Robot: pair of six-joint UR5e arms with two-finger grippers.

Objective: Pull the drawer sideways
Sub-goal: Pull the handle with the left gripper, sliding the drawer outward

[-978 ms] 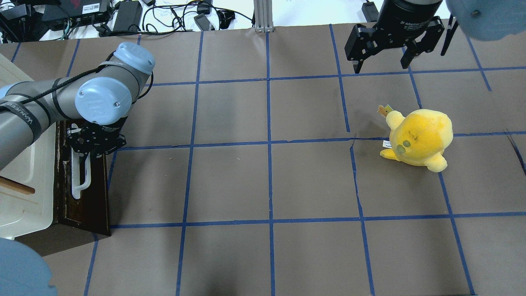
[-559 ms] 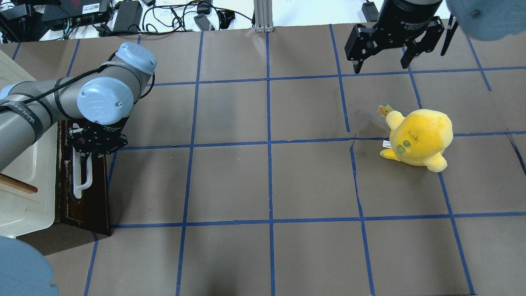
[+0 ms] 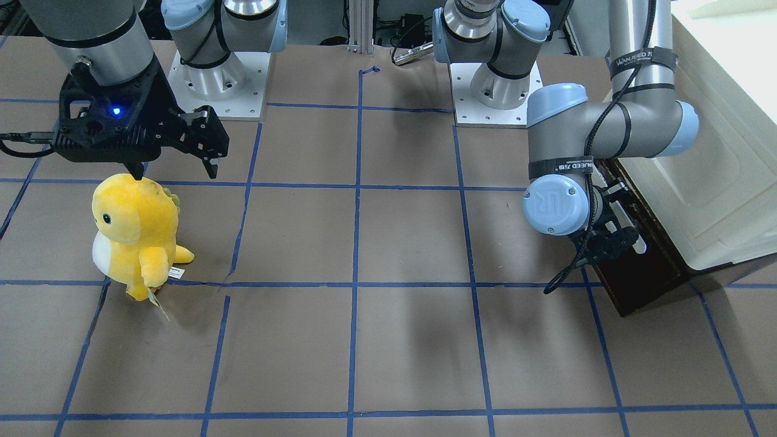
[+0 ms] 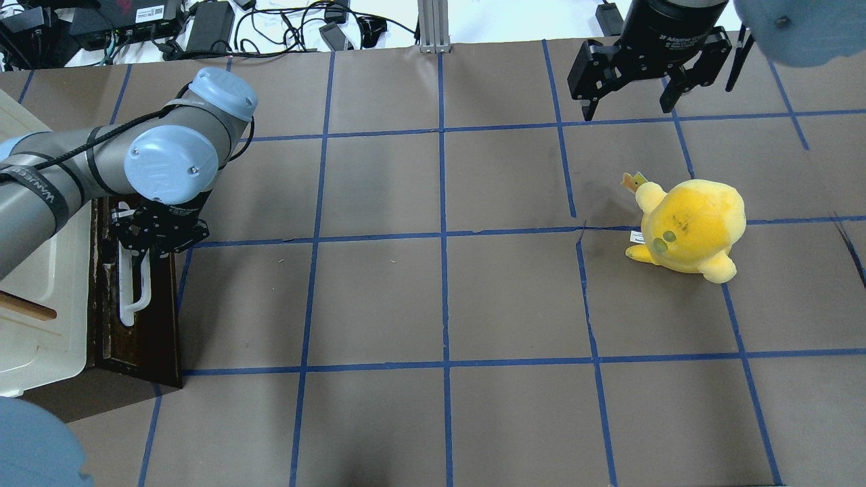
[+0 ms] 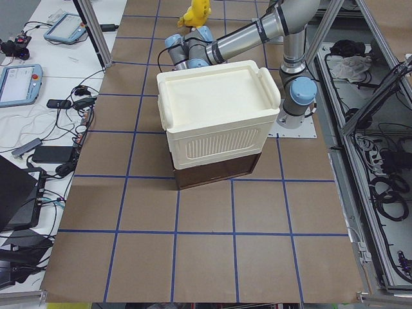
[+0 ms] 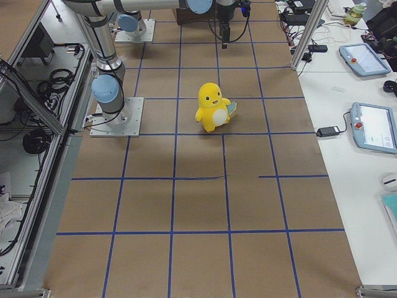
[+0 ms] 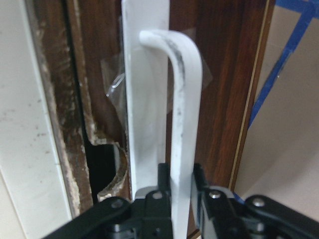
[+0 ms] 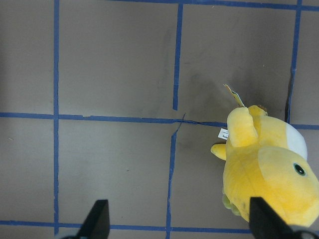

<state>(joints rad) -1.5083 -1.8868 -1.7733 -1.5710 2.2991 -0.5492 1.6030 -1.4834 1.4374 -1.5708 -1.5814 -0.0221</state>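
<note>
Drawer (image 4: 159,325) at left edge of bench (image 4: 440,304), under cream cabinet (image 4: 40,297), dark front facing bench centre. Left gripper (image 7: 180,175) clamped on white bar handle (image 7: 185,89), one finger each side of bar. Right gripper (image 4: 632,101) spread apart, holding nothing, above bench near far-right corner. Yellow plush (image 4: 690,226) upright near right edge.

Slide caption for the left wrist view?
Left hand shut on the white handle of the drawer, cabinet alongside.

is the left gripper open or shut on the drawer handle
Shut: in the wrist view the left gripper has fingers pressed against both sides of the white handle.
</note>
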